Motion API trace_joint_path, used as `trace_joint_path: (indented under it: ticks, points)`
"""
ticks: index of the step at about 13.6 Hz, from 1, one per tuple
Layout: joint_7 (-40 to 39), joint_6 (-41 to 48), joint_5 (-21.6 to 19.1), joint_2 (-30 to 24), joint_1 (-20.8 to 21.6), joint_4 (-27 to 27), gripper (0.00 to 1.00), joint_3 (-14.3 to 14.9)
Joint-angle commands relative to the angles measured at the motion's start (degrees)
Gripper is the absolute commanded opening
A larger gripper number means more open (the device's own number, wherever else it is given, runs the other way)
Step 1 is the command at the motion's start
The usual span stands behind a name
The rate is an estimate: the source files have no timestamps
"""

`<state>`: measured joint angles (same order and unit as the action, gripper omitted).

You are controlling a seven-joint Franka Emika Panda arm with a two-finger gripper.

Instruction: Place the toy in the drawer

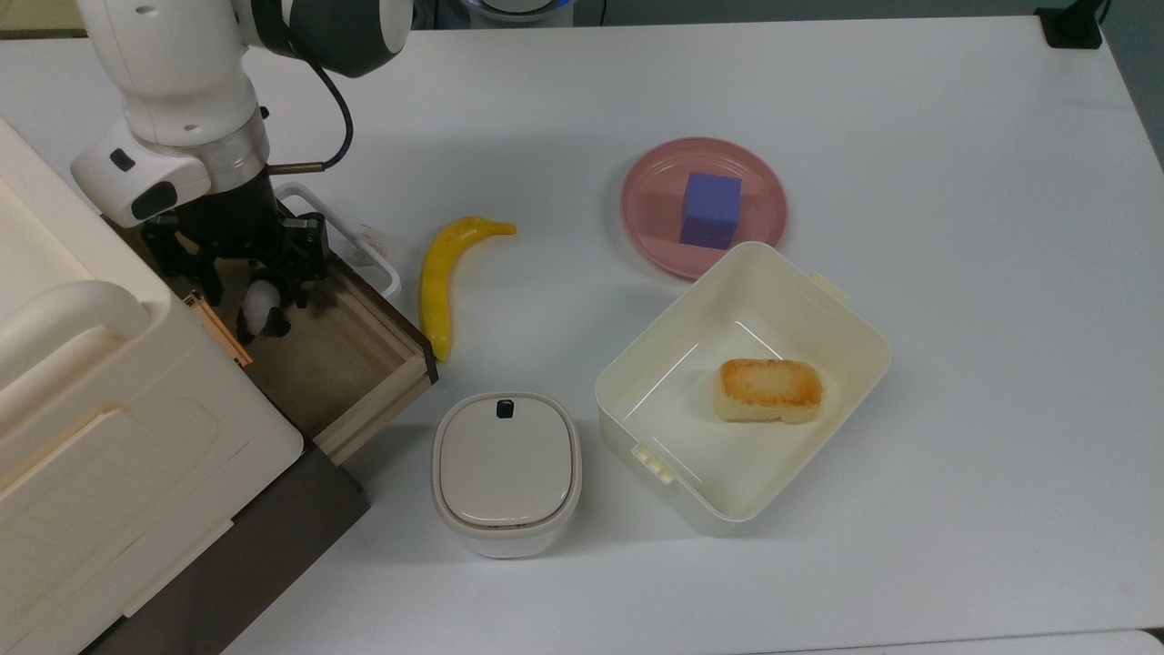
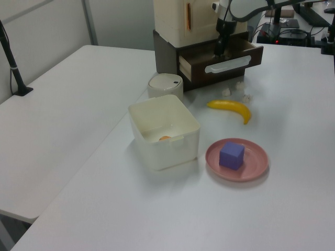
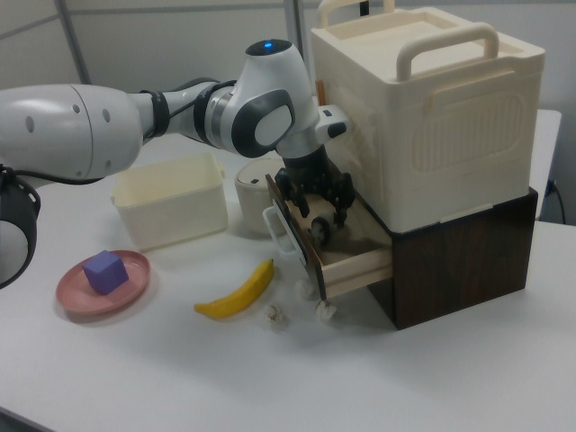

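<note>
Top view, L to R: gripper (image 1: pixel 245 296) w/ fingers spread apart, over open drawer (image 1: pixel 350 364) of cream cabinet (image 1: pixel 100 437), toy (image 1: pixel 261 307) sitting on drawer floor just below fingers, not gripped; then banana (image 1: pixel 443 277), lidded pot (image 1: pixel 506 470), purple cube (image 1: pixel 710 210) on pink plate (image 1: pixel 650 214), tub (image 1: pixel 855 337).

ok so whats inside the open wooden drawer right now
The small black-and-white panda toy sits in the light-wood drawer, with the open black gripper just above it. The arm covers the drawer's back part.
</note>
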<state>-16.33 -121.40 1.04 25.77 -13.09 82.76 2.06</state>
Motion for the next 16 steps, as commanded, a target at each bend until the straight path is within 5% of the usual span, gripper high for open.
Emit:
trace_joint_path:
  ticks: [1,6,11,16]
  points:
    - [2.44,-0.77,0.54,-1.69,0.52,0.21,0.91,0.14]
    - [6.56,4.4,0.1,-7.22,3.06,0.38,0.91,-0.48]
    - [13.6,16.52,0.89,-8.28,10.79,0.47,1.0,-0.39]
    - [14.3,20.94,1.15,-18.01,13.71,11.6,1.0,-0.3]
